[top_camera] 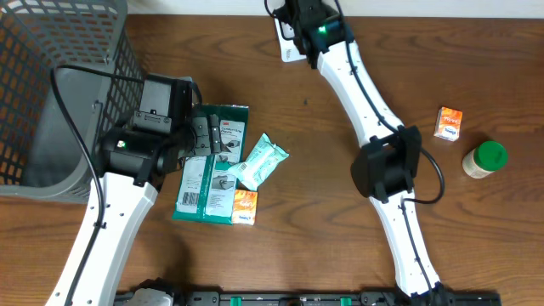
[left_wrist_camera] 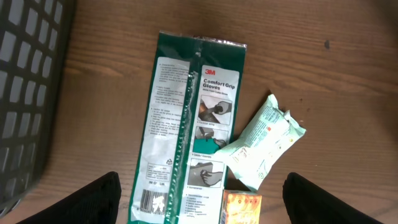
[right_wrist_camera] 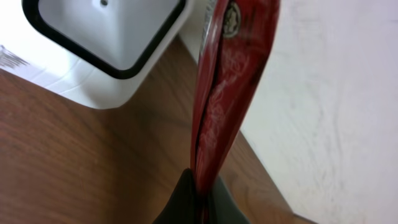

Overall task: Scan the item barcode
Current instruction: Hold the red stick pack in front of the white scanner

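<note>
The right pincer (right_wrist_camera: 200, 193) is clamped tight on one end of a glossy red packet (right_wrist_camera: 227, 81), seen edge-on just beside a white scanner (right_wrist_camera: 106, 43) at the far edge of the wooden bench (top_camera: 323, 212). The packet's print is too blurred to read. The left pincer (left_wrist_camera: 200, 183) hangs wide apart and empty above a green pack (left_wrist_camera: 186, 112) labelled "3M Comfort Grip Gloves". A pale green pouch (left_wrist_camera: 261, 146) lies across the pack's edge, and a small orange box (left_wrist_camera: 241, 208) sits at its near end.

Matt wood-grain table (top_camera: 297, 242); glossy foil red pouch (right_wrist_camera: 230, 81); grey plastic mesh basket (top_camera: 25, 51).
</note>
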